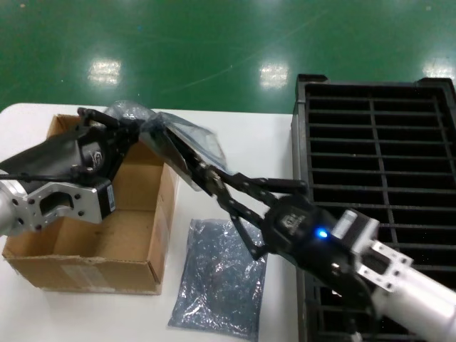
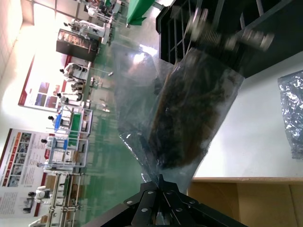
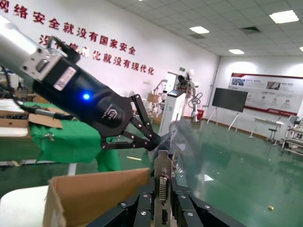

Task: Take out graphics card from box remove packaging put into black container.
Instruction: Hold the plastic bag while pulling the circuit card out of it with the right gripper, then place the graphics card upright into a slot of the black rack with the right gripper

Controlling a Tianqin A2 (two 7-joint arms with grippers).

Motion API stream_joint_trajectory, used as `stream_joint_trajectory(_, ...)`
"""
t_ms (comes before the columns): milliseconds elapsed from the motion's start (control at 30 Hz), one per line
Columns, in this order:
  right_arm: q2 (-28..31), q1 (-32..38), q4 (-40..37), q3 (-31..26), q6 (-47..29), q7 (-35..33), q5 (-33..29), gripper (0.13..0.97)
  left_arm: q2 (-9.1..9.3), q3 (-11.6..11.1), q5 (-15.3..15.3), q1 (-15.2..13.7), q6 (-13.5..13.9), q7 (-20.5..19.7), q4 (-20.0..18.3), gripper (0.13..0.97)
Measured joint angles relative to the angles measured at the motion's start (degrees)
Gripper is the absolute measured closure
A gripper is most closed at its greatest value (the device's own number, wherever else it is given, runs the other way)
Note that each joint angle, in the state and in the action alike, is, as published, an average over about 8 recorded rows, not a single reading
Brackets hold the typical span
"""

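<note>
A white table [image 1: 235, 153] carried the work; beyond it lay a green floor [image 1: 214, 43] with lamp glare — wall posters [image 2: 42, 87] and a dark screen [image 3: 228, 100] stood behind.

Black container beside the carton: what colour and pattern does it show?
Black container: plain black, ribbed into long narrow slots; clearest in the head view.

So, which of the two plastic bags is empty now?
The flat bag lying on the white table beside the box is empty. The other bag, held up between the left gripper and right gripper, contains the graphics card.
</note>
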Motion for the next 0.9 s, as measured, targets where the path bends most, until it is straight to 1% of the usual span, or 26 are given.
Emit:
stream_joint_trajectory(133, 5.2, -3.6, 5.1, 2.3, -1.3, 2.2, 1.5, 0.909, 0.0, 0.0, 0.0, 0.0, 0.0, 0.0, 0.0, 0.958)
stream_joint_trajectory(267, 10.3, -7.7, 9.0, 6.2, -2.9, 3.6, 4.1, 0.909, 0.0, 0.0, 0.0, 0.0, 0.0, 0.0, 0.0, 0.958)
stream_joint_trajectory(367, 14.1, -11.3, 11.5, 10.3, -4.2, 4.3, 6.6, 0.909, 0.0, 0.0, 0.0, 0.0, 0.0, 0.0, 0.0, 0.958)
stream_joint_trajectory(533, 19.4, -18.2, 14.3, 19.5, -6.8, 5.2, 11.6, 0.909, 0.0, 0.0, 0.0, 0.0, 0.0, 0.0, 0.0, 0.959)
stream_joint_trajectory(633, 21.4, -22.1, 14.7, 25.4, -8.2, 5.6, 14.5, 0.909, 0.0, 0.0, 0.0, 0.0, 0.0, 0.0, 0.0, 0.959)
stream_joint_trajectory(733, 22.4, -24.7, 14.4, 29.7, -9.0, 6.0, 16.3, 0.909, 0.0, 0.0, 0.0, 0.0, 0.0, 0.0, 0.0, 0.959)
stream_joint_trajectory(800, 22.6, -25.6, 14.1, 31.4, -9.2, 6.1, 17.0, 0.909, 0.0, 0.0, 0.0, 0.0, 0.0, 0.0, 0.0, 0.959)
stream_joint_trajectory(900, 22.8, -26.0, 13.9, 32.3, -9.3, 6.2, 17.4, 0.909, 0.0, 0.0, 0.0, 0.0, 0.0, 0.0, 0.0, 0.959)
